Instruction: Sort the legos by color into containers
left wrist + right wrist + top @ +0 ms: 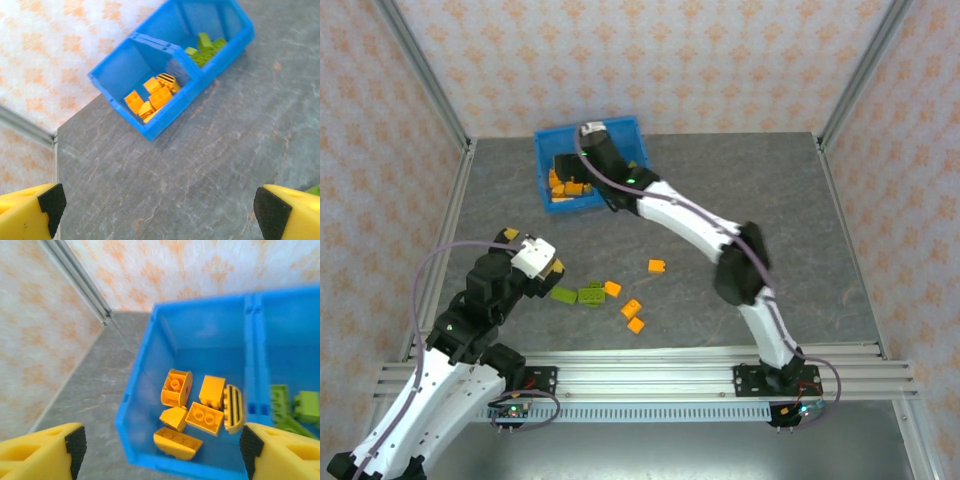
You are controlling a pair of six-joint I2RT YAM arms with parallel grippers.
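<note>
The blue bin [565,132] stands at the back of the table with its two containers side by side. Several orange legos [204,417] lie in the left container and green ones [295,407] in the right. My right gripper [576,165] hangs over the orange side, open, with nothing between its fingers [257,447]. More legos lie loose near the front: orange ones [631,308] and two green ones [578,295]. My left gripper [532,251] is open just left of the green pair, above bare table [165,190]. In the left wrist view the bin [150,131] is ahead of it.
Metal frame posts [430,90] and patterned walls close in the table on three sides. The rail [650,365] carrying both arm bases runs along the near edge. One orange lego [657,266] sits apart, close to the right arm's elbow [740,265].
</note>
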